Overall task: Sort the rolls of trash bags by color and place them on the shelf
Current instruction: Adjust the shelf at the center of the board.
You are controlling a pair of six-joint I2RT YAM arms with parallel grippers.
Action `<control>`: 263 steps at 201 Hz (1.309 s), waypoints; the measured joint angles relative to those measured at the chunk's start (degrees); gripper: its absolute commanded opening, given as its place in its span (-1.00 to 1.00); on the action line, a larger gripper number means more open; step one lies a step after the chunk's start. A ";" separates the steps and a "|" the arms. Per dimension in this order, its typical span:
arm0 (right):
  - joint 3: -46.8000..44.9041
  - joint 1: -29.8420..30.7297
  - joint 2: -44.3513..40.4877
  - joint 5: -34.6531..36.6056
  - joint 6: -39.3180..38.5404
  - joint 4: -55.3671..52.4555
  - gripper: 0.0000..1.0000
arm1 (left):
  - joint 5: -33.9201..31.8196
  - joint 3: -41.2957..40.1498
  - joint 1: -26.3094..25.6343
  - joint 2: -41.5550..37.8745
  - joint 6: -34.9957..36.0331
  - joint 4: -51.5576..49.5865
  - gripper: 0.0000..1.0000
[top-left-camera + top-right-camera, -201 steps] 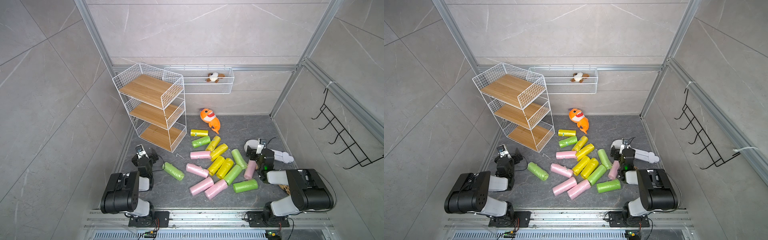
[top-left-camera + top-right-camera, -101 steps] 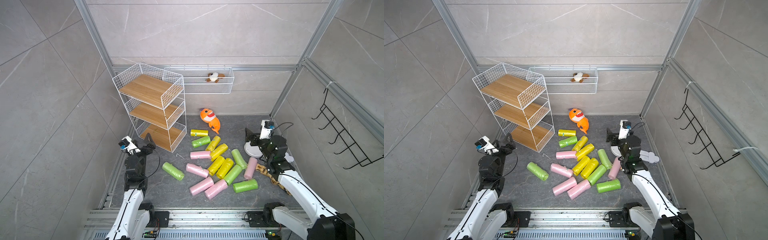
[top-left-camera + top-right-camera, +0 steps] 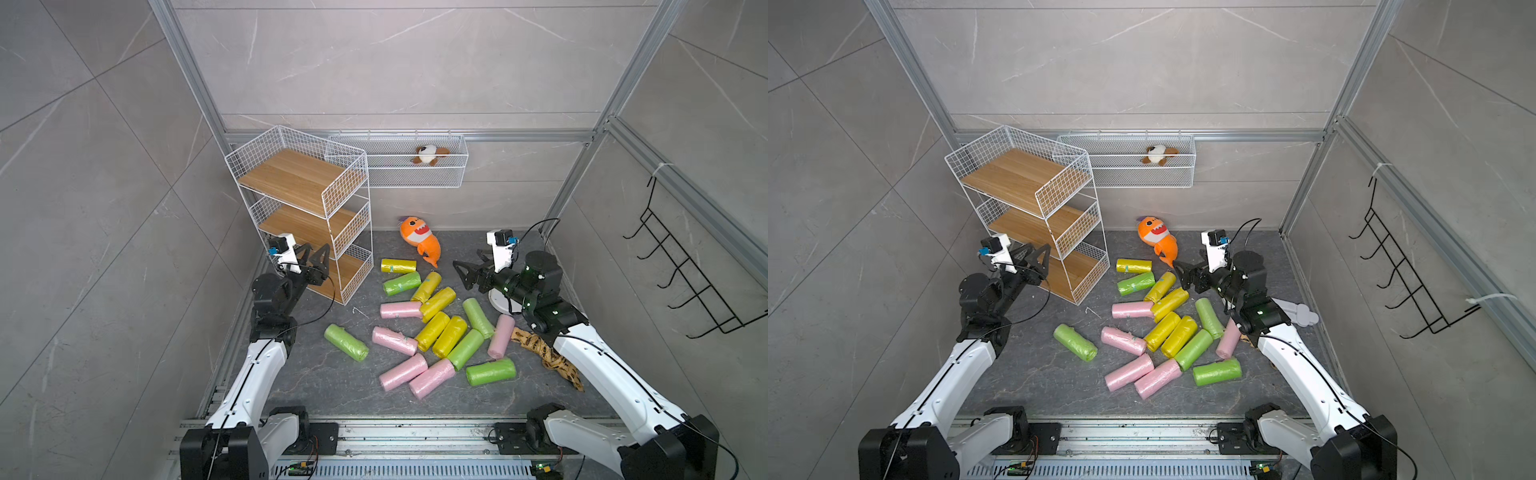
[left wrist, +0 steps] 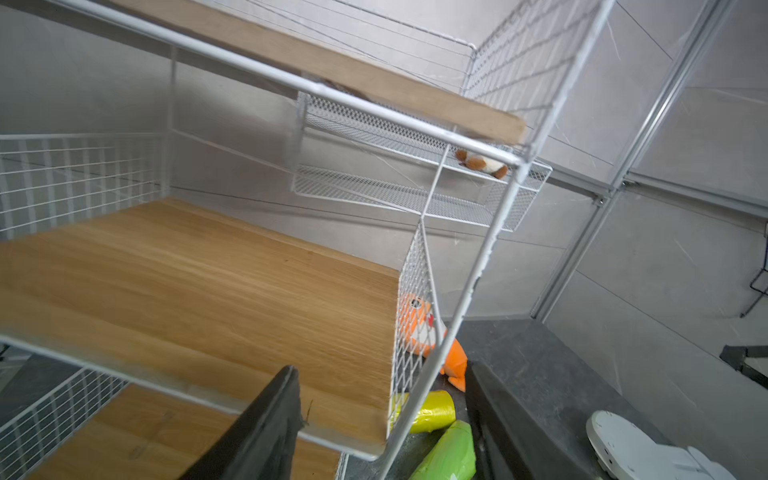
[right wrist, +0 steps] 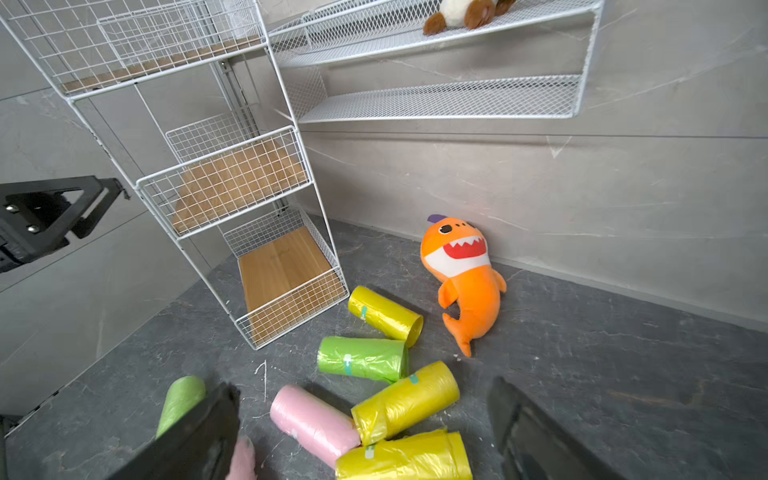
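Both top views: we count fifteen rolls (image 3: pixel 450 336) loose on the bench (image 3: pixel 324 386), beside the bare shelf (image 3: pixel 344 189).
Left wrist: left jaws parted, empty, facing shelf.
Right wrist: right jaws spread, empty, above rolls.
We judge them light, soft, slippery; take mid-length.

White arm links (image 3: pixel 257 374), black joints (image 3: pixel 540 274), thin black cables (image 3: pixel 544 219), white wrist cameras (image 3: pixel 500 245), black end effectors (image 3: pixel 316 255) (image 3: pixel 466 259)

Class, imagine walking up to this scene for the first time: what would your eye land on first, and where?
The jumble of green, pink and yellow rolls of trash bags on the dark floor grabs attention first. Next comes the orange plush shark just behind them, then the shelf at the back left, its wooden boards bare.
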 measured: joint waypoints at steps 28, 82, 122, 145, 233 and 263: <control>-0.50 0.15 -0.13 -0.52 0.79 -0.70 0.97 | -0.39 4.63 -4.02 4.17 5.95 -2.56 0.18; -1.16 0.39 -0.33 -0.55 1.44 -1.97 0.98 | -3.43 5.33 -5.31 5.88 10.08 -4.02 -0.44; -1.95 0.55 -0.31 -0.52 2.32 -2.01 0.99 | -7.72 5.18 -7.32 5.88 10.54 -3.04 -0.74; -1.95 0.70 -0.31 -0.52 2.54 -2.01 0.99 | -11.32 4.63 -9.01 5.97 11.28 -1.66 -0.84; -1.95 0.74 -0.31 -0.28 2.71 -3.89 0.99 | -32.74 4.72 -22.53 10.97 13.73 6.38 -1.00; -1.95 0.74 -0.31 0.02 2.71 -5.07 1.00 | -39.45 4.87 -26.16 12.00 13.53 7.98 -1.00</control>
